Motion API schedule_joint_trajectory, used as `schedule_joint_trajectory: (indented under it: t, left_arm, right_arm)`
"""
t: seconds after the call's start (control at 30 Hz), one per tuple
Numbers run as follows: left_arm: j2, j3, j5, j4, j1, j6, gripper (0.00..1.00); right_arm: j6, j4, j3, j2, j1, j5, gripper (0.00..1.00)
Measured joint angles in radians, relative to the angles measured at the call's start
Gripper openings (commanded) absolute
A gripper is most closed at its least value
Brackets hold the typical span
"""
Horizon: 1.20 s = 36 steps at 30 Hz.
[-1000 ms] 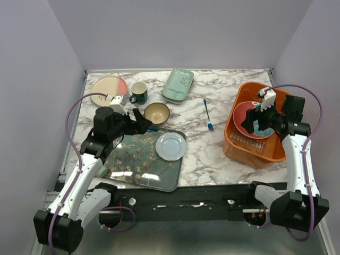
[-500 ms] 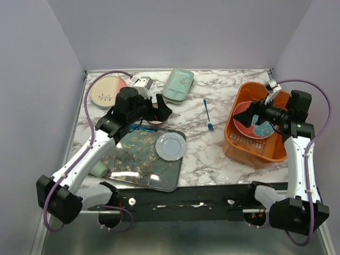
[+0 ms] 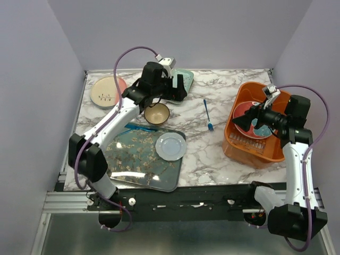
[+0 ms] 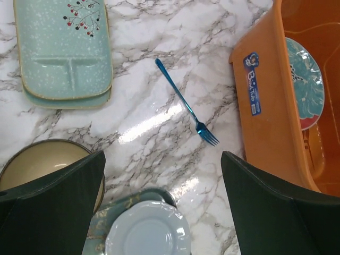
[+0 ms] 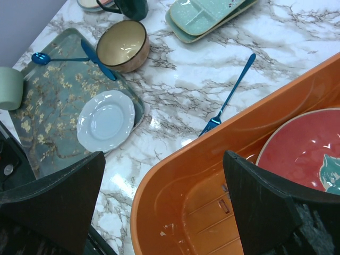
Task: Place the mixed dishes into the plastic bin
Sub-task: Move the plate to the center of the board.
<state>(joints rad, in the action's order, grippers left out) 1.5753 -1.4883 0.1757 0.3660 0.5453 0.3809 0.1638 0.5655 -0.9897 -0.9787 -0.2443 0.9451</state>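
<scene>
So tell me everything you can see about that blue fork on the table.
The blue fork is slim, with a shiny, metallic-looking finish, one straight narrow handle and short tines. It lies flat on the marble table, slightly diagonal, with the tines at the end nearer the arms. It sits in the open stretch between the mint rectangular dish and the orange plastic bin, closer to the bin but clear of its wall. Only the tabletop touches it.

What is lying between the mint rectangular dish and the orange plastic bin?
Only a blue fork lies there, on the bare marble table, apart from the mint rectangular dish and the orange plastic bin; the left wrist view shows this.
</scene>
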Motion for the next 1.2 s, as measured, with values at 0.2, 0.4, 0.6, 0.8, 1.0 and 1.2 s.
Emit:
schedule_joint_trajectory:
  t: [0.2, 0.4, 0.6, 0.8, 1.0, 1.2]
  left_arm:
    - [0.246, -0.277, 0.000, 0.069, 0.000, -0.030, 0.98]
    - [0.480, -0.567, -0.005, 0.175, 0.000, -0.060, 0.95]
    - [0.682, -0.819, 0.002, 0.250, -0.013, -0.074, 0.84]
    - [0.774, -0.860, 0.026, 0.257, -0.059, -0.055, 0.71]
    - [0.842, -0.860, 0.030, 0.237, -0.135, -0.031, 0.61]
    - [0.898, -0.885, 0.006, 0.223, -0.175, -0.031, 0.53]
  right_arm:
    - [0.000, -0.004, 0.000, 0.005, 0.000, 0.010, 1.00]
    - [0.000, -0.004, 0.000, 0.008, 0.000, 0.011, 1.00]
    - [0.000, -0.005, 0.000, 0.009, 0.000, 0.011, 1.00]
    - [0.001, -0.005, 0.002, 0.009, 0.000, 0.011, 1.00]
    - [0.001, -0.005, 0.003, 0.008, 0.000, 0.011, 1.00]
    - [0.001, -0.004, 0.006, 0.004, 0.000, 0.011, 1.00]
